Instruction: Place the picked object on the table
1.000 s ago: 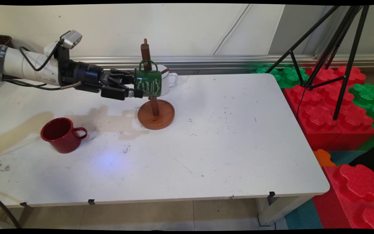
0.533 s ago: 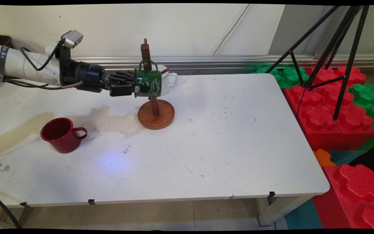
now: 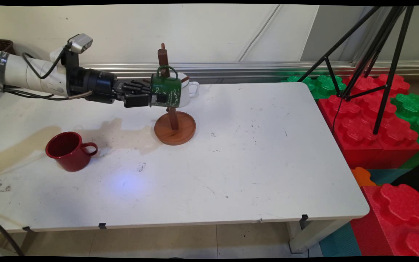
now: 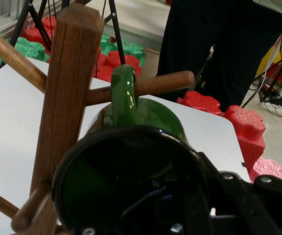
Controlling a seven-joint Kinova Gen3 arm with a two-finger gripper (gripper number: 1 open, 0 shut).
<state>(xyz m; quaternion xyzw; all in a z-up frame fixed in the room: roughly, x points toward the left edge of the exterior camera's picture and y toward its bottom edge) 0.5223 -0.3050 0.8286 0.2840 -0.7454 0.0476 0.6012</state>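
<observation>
A green enamel mug (image 3: 169,92) lies on its side against the wooden mug tree (image 3: 175,127), its handle looped over a peg (image 4: 165,83) next to the post (image 4: 65,98). My gripper (image 3: 156,99) reaches in from the left and is shut on the mug's wall at the rim, one finger inside and one outside. In the hand view the mug's dark mouth (image 4: 126,181) faces the camera, and my gripper (image 4: 199,186) grips the rim at the lower right. A white mug (image 3: 189,87) hangs behind the tree, partly hidden.
A red mug (image 3: 69,151) stands upright at the table's left, beside my arm's brownish shadow (image 3: 122,134). A black tripod (image 3: 373,54) and red and green foam blocks (image 3: 369,123) stand past the table's right edge. In the hand view, a person in dark trousers (image 4: 219,49) stands beyond the table.
The fingers' spread has narrowed onto the green mug's rim since a second ago, and the mug sits slightly higher on the peg. The arm has barely shifted since half a second ago.
</observation>
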